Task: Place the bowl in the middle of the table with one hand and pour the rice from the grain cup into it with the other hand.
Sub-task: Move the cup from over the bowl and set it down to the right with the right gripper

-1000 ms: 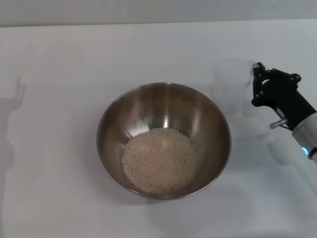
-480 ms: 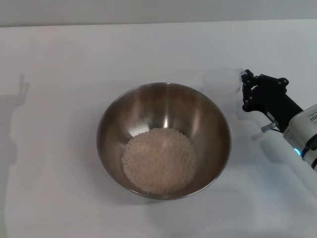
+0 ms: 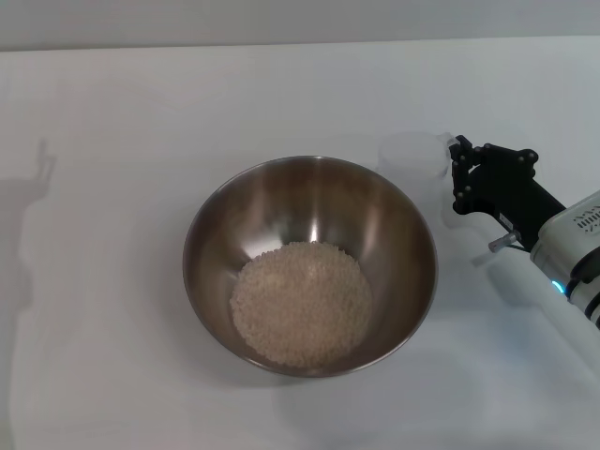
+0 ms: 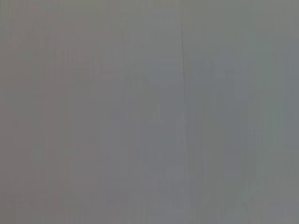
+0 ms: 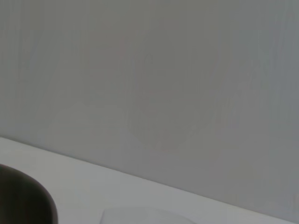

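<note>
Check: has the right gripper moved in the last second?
Yes. The right gripper, holding the grain cup, has shifted left toward the bowl, which stayed put.

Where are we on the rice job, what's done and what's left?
The bowl sits mid-table with the rice heaped inside, so placing and pouring look done. The right gripper holds the grain cup upright beside the bowl. Left: set the cup down and release. The left arm is out of view.
</note>
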